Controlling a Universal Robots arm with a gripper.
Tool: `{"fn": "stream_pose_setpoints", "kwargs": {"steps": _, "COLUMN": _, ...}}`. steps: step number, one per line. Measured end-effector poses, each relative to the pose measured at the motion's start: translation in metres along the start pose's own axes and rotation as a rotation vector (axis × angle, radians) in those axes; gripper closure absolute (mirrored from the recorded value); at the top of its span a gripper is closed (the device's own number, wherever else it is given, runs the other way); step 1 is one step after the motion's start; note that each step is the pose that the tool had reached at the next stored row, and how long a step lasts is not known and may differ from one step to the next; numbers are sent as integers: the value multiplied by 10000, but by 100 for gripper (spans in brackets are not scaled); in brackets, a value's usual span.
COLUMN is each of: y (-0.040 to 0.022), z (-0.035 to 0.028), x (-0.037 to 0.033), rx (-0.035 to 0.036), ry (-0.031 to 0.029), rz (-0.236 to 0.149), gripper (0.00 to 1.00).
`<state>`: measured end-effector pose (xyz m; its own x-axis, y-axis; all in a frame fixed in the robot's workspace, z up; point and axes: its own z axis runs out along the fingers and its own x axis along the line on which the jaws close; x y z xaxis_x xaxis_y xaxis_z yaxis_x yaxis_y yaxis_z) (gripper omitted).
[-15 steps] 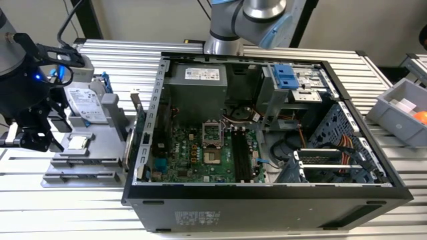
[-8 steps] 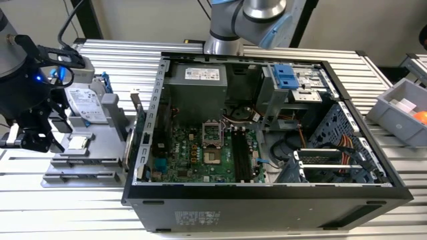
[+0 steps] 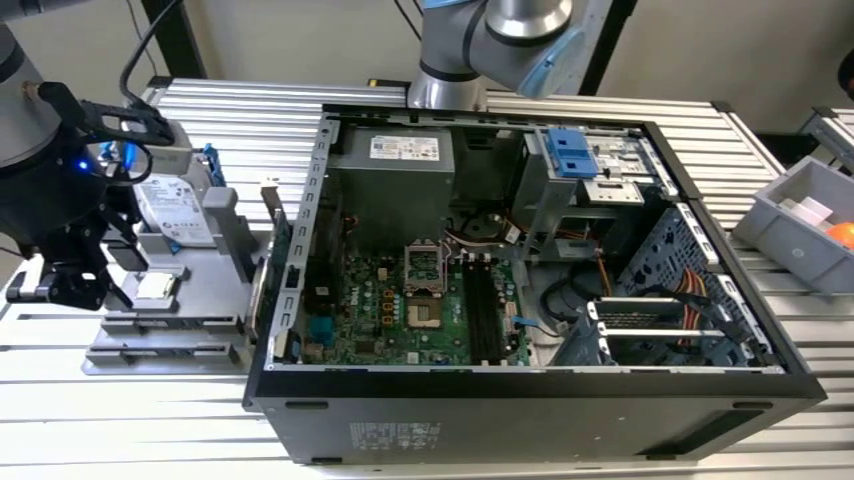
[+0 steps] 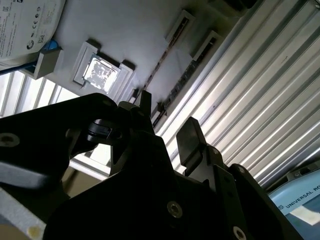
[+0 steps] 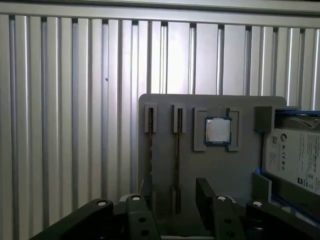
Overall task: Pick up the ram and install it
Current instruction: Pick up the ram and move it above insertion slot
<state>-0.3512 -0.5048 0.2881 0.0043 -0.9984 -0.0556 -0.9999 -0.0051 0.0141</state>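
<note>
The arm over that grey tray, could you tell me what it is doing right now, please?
The arm's gripper hangs open and empty over the grey tray, lined up near a ram stick that stands on edge in its slot. Nothing has been picked up yet, and the open computer case sits beside the tray.

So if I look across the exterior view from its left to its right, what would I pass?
Robot arm's dark wrist → grey parts tray → open computer case → grey bin.
</note>
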Motion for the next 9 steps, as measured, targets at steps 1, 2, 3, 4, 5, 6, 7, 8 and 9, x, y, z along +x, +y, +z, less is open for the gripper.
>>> {"fn": "stream_pose_setpoints", "kwargs": {"steps": 1, "y": 0, "z": 9, "x": 1, "rx": 3, "ry": 2, "rz": -1, "gripper": 0}}
{"fn": "stream_pose_setpoints", "kwargs": {"steps": 2, "y": 0, "z": 17, "x": 1, "rx": 3, "ry": 5, "rz": 0, "gripper": 0}}
{"fn": "stream_pose_setpoints", "kwargs": {"steps": 3, "y": 0, "z": 24, "x": 2, "rx": 3, "ry": 6, "rz": 0, "gripper": 0}}
{"fn": "stream_pose_setpoints", "kwargs": {"steps": 4, "y": 0, "z": 31, "x": 3, "rx": 3, "ry": 6, "rz": 0, "gripper": 0}}
{"fn": "stream_pose_setpoints", "kwargs": {"steps": 5, "y": 1, "z": 39, "x": 4, "rx": 4, "ry": 6, "rz": 2, "gripper": 0}}
{"fn": "stream_pose_setpoints", "kwargs": {"steps": 6, "y": 1, "z": 45, "x": 6, "rx": 4, "ry": 6, "rz": 2, "gripper": 0}}
{"fn": "stream_pose_setpoints", "kwargs": {"steps": 7, "y": 0, "z": 51, "x": 9, "rx": 2, "ry": 7, "rz": 0, "gripper": 0}}
{"fn": "stream_pose_setpoints", "kwargs": {"steps": 8, "y": 0, "z": 56, "x": 11, "rx": 2, "ry": 7, "rz": 0, "gripper": 0}}
{"fn": "stream_pose_setpoints", "kwargs": {"steps": 9, "y": 0, "z": 62, "x": 15, "rx": 2, "ry": 7, "rz": 0, "gripper": 0}}
